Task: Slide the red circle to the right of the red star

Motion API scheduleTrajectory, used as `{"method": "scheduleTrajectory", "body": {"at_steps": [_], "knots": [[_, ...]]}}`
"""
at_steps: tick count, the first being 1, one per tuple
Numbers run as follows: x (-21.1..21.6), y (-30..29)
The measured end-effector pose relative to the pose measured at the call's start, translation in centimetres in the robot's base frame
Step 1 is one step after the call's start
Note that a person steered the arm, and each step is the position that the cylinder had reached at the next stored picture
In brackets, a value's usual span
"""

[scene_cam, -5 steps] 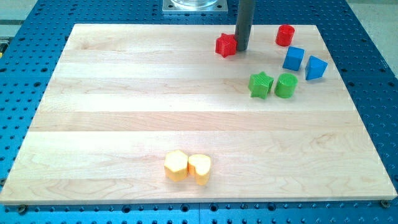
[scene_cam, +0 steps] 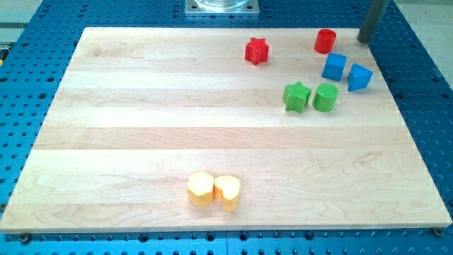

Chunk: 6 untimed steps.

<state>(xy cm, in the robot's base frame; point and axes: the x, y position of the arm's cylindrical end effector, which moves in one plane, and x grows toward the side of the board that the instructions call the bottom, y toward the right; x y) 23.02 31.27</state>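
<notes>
Pale striped-grain wood bench (scene_cam: 141,106); red circle (scene_cam: 325,40) and red star (scene_cam: 257,51); blue, green, yellow blocks; dark grey tool.

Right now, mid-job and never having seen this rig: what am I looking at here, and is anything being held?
One camera looks down on a wooden board. The machine is an arm ending in a dark rod; it has no hand, so nothing is held, only pushed. My tip is at the view's top right, just right of the red circle, not touching it. The red star lies further left. Below are a blue cube, another blue block, a green star and a green cylinder. Two yellow blocks sit together near the bottom.
</notes>
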Motion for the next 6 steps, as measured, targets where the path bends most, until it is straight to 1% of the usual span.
{"method": "scheduleTrajectory", "body": {"at_steps": [1,2,3,4,5,6], "knots": [[0.5,-0.8],[1.4,-3.4],[0.5,-6.1],[0.2,-7.3],[0.2,-10.4],[0.4,-15.2]]}}
